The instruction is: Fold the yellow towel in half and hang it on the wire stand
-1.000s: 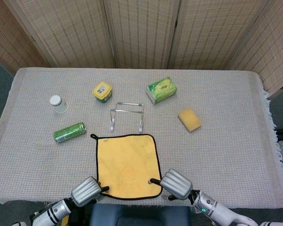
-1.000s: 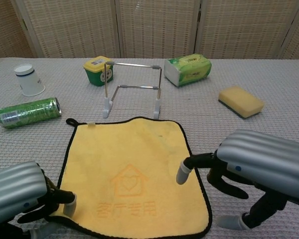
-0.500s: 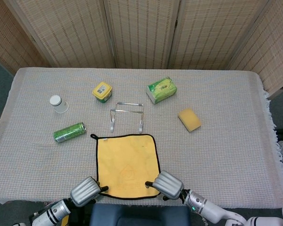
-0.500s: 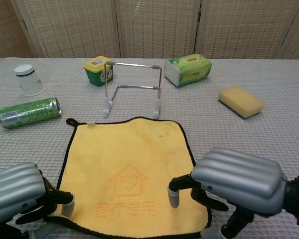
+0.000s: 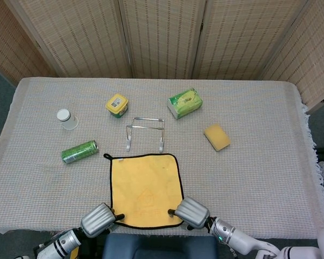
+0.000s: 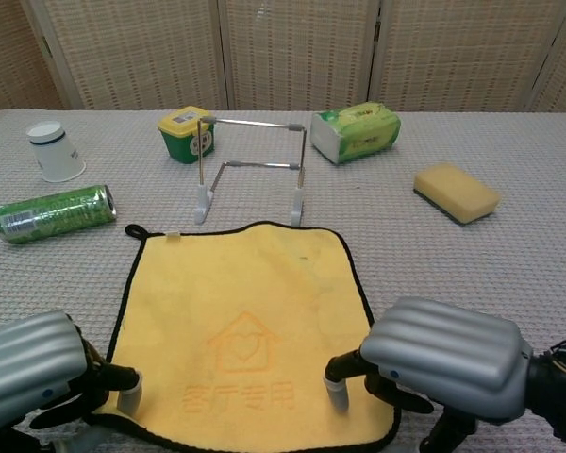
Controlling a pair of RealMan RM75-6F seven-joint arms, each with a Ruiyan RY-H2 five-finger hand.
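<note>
The yellow towel (image 5: 146, 189) (image 6: 241, 326) lies flat near the table's front edge, black-trimmed, with a house print. Behind it stands the wire stand (image 5: 145, 133) (image 6: 252, 173), bare. My left hand (image 5: 99, 219) (image 6: 33, 370) hovers at the towel's near left corner, a fingertip touching the hem. My right hand (image 5: 191, 212) (image 6: 443, 359) sits at the near right corner, a fingertip pressing down on the towel's edge. Neither hand visibly holds any cloth.
A green can (image 5: 79, 151) lies left of the towel. A white cup (image 5: 66, 118), a yellow-lidded tub (image 5: 116, 104), a green tissue pack (image 5: 184, 102) and a yellow sponge (image 5: 217, 137) stand further back. Wicker screens close off the far side.
My right hand has come down at the towel's near right corner, its fingertip lowering to the cloth. The left hand has barely moved.
</note>
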